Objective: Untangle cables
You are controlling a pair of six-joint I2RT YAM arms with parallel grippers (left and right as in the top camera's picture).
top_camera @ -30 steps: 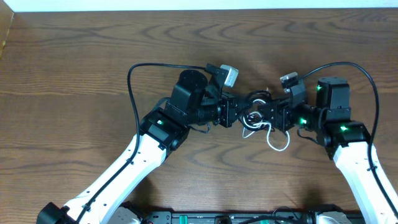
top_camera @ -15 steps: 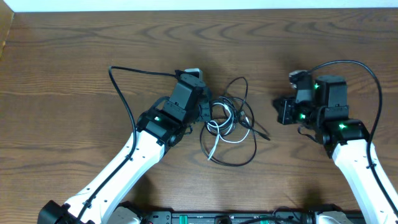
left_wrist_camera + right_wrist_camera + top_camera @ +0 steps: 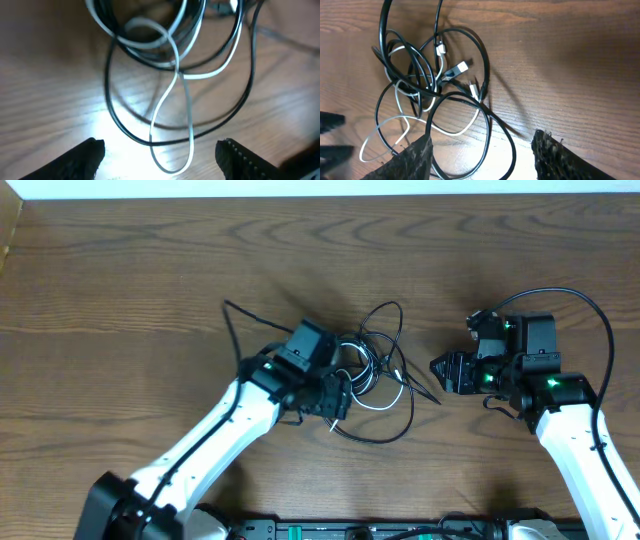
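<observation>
I am viewing the tangled cables (image 3: 366, 366) lying on the wooden table (image 3: 150, 260) at the centre of the overhead frame, with the black loops crossing over the shorter white cable (image 3: 191, 142). I am holding the left gripper (image 3: 337, 397) at the lower left edge of the tangle with its fingers spread wide over the white loop, gripping nothing. I am keeping the right gripper (image 3: 441, 368) just right of the tangle, clear of it, its fingers likewise parted and empty.
</observation>
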